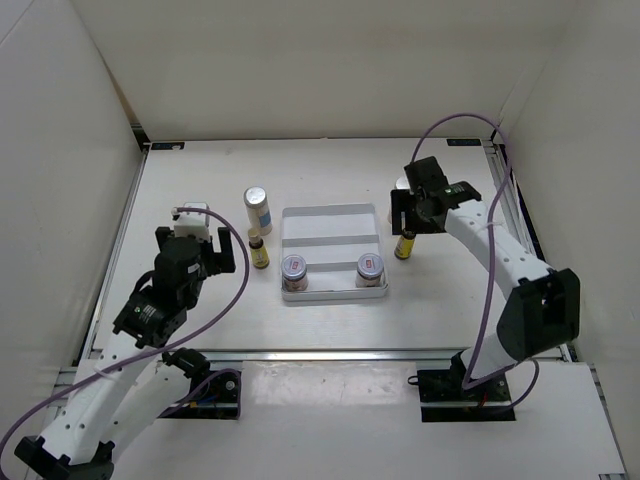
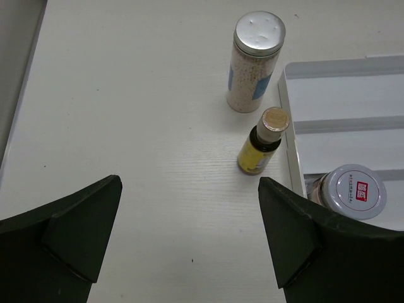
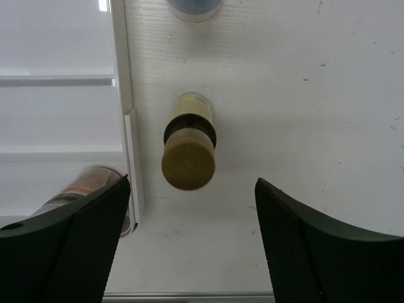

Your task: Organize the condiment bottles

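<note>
The left jaws stand spread wide with nothing between them, above bare counter (image 2: pixel 126 126). The right jaws are likewise released; one amber bottle (image 3: pixel 188 151) stands untouched ahead of them, just right of the tray (image 1: pixel 330 222). A second amber bottle (image 1: pixel 260 251) stands just left of the tray, with one tall white bottle (image 1: pixel 258 208) behind it. Two squat jars occupy the tray's nearest compartment, the left jar (image 1: pixel 294 269) and the right jar (image 1: pixel 370 265). A bluish-based bottle (image 3: pixel 194 5) is cut off at the frame edge

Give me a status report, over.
Left gripper open, empty. Right gripper open, lined up on amber bottle. Two jars in tray. Path clear.
</note>
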Available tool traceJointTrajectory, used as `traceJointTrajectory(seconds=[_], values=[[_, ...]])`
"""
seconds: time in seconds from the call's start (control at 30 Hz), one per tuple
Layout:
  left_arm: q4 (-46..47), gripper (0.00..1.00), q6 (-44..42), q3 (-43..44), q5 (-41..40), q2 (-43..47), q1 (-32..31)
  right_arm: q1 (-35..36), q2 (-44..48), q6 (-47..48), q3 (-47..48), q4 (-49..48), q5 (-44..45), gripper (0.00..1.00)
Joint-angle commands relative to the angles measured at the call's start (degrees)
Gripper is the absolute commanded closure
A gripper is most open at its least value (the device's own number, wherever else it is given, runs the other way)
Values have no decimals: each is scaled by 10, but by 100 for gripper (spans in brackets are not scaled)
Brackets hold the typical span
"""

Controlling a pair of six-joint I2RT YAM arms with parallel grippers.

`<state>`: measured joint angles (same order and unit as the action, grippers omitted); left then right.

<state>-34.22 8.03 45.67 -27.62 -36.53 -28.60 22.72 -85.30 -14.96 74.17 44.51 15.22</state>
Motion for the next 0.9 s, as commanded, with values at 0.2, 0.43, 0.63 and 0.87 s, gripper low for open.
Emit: traceJointTrajectory(seconds=[0.2, 0.43, 0.63, 0.87], values=[[12, 0, 15, -1, -12, -23, 2, -28, -75, 16, 15, -56, -29, 30], [12, 0, 15, -1, -7, -28, 2, -39, -99, 5, 27, -56, -35, 69], [12, 0, 15, -1, -7, -34, 2, -28, -52, 5, 75, -36, -34, 87], [12, 0, 15, -1, -7, -34, 2, 23, -44, 23, 149, -4, -59, 91]])
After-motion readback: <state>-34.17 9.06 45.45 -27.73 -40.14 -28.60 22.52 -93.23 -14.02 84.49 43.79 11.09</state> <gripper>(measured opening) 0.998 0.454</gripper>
